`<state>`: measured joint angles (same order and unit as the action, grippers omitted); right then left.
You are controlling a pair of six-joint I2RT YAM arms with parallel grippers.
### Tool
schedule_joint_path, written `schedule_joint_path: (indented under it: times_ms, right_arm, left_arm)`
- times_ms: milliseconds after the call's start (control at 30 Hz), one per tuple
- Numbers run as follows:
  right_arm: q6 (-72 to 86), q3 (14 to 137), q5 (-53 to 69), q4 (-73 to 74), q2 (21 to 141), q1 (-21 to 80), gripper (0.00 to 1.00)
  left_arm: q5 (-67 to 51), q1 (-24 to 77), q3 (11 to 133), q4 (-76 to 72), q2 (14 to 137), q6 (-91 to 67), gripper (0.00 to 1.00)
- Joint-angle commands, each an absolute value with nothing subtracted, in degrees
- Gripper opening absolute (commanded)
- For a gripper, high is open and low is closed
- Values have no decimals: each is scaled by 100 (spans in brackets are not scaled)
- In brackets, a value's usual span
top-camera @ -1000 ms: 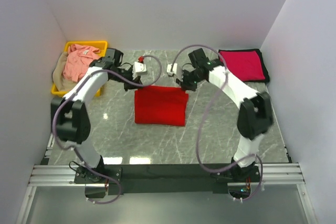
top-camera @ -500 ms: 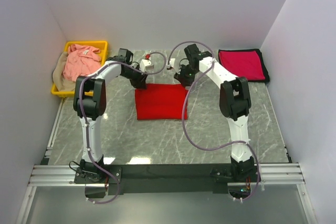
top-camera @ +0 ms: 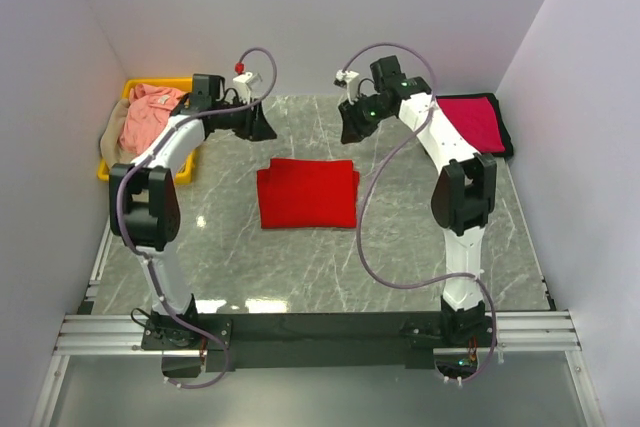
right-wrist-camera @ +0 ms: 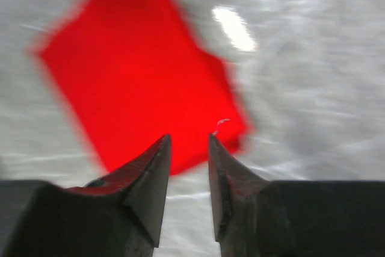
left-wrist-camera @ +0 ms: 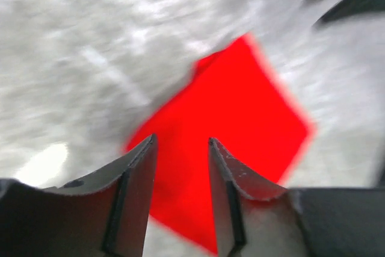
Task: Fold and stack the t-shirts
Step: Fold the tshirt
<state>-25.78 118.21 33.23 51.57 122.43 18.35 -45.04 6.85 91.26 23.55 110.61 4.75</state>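
While both arms are reaching toward the far side of the grey marbled tabletop (top-camera: 420, 237), the bright red short-sleeved cloth t-shirt (top-camera: 307, 193) is lying folded into a flat rectangle near the middle of it, and neither arm is touching it.

The left claw (left-wrist-camera: 180, 148) is hanging above the tabletop, off the far left corner of the red t-shirt. Its two dark fingers (left-wrist-camera: 135, 185) are standing a narrow gap apart and are gripping nothing. The red cloth is showing through that gap in the blurred left wrist view.

The right claw (right-wrist-camera: 187, 144) is hanging off the far right corner of the same t-shirt. Its fingers are likewise parted by a small gap with nothing between them, and the red cloth is showing beyond them.

At the far right corner of the tabletop, the crimson-magenta t-shirt (top-camera: 468, 122) is lying flat and folded, well apart from the red one.

At the far left, the salmon pink t-shirt (top-camera: 150, 119) is sitting crumpled in the yellow plastic bin (top-camera: 155, 81). The tan t-shirt (top-camera: 112, 142) is spilling over the bin's left side, just beside the pink one.
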Motion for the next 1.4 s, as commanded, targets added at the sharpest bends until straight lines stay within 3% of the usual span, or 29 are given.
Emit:
schedule_joint_path:
  times_ms: [0,133,333,567,700,800,1033,1200,1367]
  right_arm:
    - [-840,11462,4884,5021,12119,1898,34]
    - [-177,11233,5229,4528,12647,1898,31]
    - [-9,11389,4932,4070,13464,1793,31]
    - [-9,11988,4202,4052,14027,1591,31]
    - [-166,12129,3982,4245,13608,1591,34]
    - [-185,11674,4288,4315,12790,1591,38]
    - [509,8633,5159,3394,10917,2178,45]
    - [799,7885,5229,2929,11249,2470,44]
    - [1203,7919,4887,2856,12249,2286,42]
  left_arm:
    - [-5317,966,8597,1180,10994,-1676,43]
    - [-5493,1072,8236,231,11442,-3159,35]
    - [-5186,844,8182,-431,12418,-3858,29]
    - [-4957,598,9103,640,13314,-3025,29]
    - [-5264,449,9080,862,12843,-2568,33]
    - [-5773,431,8439,896,11850,-2084,37]
    - [-6205,781,5963,318,10100,-2538,42]
    - [-6021,1081,5318,-369,10186,-3137,42]
    - [-5433,994,5080,-369,10984,-3269,41]
